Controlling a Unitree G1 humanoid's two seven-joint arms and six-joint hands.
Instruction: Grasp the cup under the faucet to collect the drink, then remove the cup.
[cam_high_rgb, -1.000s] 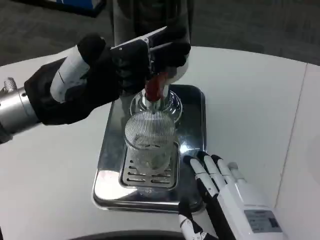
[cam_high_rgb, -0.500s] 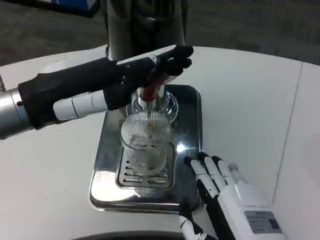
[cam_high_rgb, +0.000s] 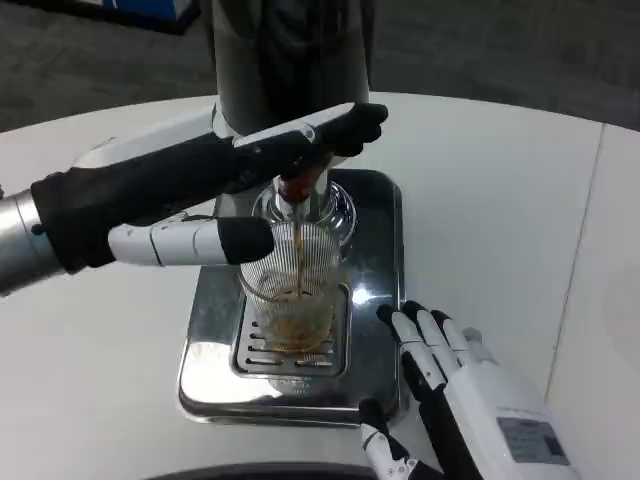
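Observation:
A clear ribbed cup (cam_high_rgb: 293, 300) stands upright on the slotted grate of the steel drip tray (cam_high_rgb: 380, 240), right under the red faucet (cam_high_rgb: 299, 182). A thin brown stream falls from the faucet into the cup, and brown drink lies in its bottom. My left hand (cam_high_rgb: 225, 170), in a black glove, reaches in from the left. Its straight fingers (cam_high_rgb: 340, 125) press on the tap lever above the faucet, and its thumb sticks out beside the cup's left rim. My right hand (cam_high_rgb: 445, 365) hovers open above the tray's front right corner, fingers spread, apart from the cup.
The tall dark dispenser body (cam_high_rgb: 290, 50) rises behind the tray. White tabletop (cam_high_rgb: 500, 200) stretches to the right of the tray and to its left. The table's curved front edge runs just below the tray.
The brown stream has grown steady and drink has gathered in the cup. My left thumb has dropped beside the cup's rim. My right hand has slid slightly right.

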